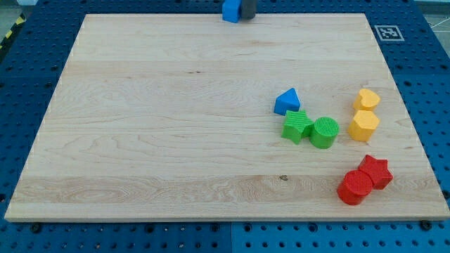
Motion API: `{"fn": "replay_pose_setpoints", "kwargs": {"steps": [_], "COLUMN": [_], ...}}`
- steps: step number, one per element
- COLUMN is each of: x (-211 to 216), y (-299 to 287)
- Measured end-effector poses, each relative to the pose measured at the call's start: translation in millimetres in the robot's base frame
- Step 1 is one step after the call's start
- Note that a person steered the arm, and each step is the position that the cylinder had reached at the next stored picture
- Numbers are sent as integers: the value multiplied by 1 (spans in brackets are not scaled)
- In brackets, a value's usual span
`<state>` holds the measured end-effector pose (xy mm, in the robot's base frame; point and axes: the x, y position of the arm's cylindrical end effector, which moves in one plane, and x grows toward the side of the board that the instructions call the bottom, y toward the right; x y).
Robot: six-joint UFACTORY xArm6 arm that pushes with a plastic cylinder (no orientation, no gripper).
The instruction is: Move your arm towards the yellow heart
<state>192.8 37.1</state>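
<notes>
The yellow heart (pixel 366 99) lies near the board's right edge, with a yellow hexagon (pixel 363 126) touching it just below. My tip (pixel 247 17) shows as a dark rod at the view's top edge, touching the right side of a blue block (pixel 230 10). The tip is far up and to the left of the yellow heart.
A blue triangle (pixel 287 102), a green star (pixel 297 126) and a green cylinder (pixel 325 132) cluster left of the yellow blocks. A red star (pixel 375 171) and a red cylinder (pixel 354 187) lie at the lower right. The wooden board (pixel 155 126) rests on a blue pegboard; a marker tag (pixel 387 32) is at the upper right.
</notes>
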Motion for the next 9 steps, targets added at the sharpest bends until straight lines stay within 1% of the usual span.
{"fn": "replay_pose_setpoints", "kwargs": {"steps": [1,2,3,5,6,7,8,9], "x": [0,16,47,82,117,136,152,153], "y": [-9,41,73,76,92,126,152,153]}}
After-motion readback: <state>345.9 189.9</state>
